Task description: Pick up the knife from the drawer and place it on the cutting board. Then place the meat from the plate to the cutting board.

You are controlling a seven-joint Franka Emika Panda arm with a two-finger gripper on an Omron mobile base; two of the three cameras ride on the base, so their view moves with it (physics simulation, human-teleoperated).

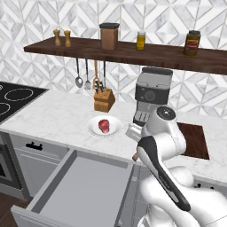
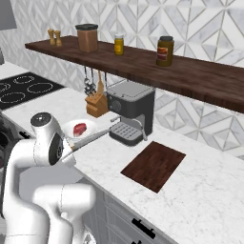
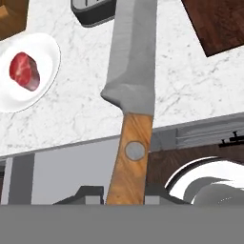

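Nearest the base, the drawer [image 1: 84, 186] stands pulled out, its plain grey inside bare. Above its right edge the gripper [image 3: 125, 202] is pinched on the knife [image 3: 131, 95] by the lower end of the brown wooden handle, which rises between the finger tips at the bottom of the hand view; the pale blade runs straight on from the hand, out over the marble counter [image 1: 57, 117]. In the right base view the knife [image 2: 88, 139] slants up from the arm toward the coffee machine [image 2: 131, 109], held in the air above the counter's front edge. Beyond the drawer, the white plate [image 1: 104, 126] lies on the counter with the meat [image 1: 103, 125] at its middle, to the left of the blade and apart from it. The cutting board [image 2: 153, 164] lies flat and bare to the right, well apart from the blade tip. Behind the plate stands a tan knife block [image 1: 103, 100].
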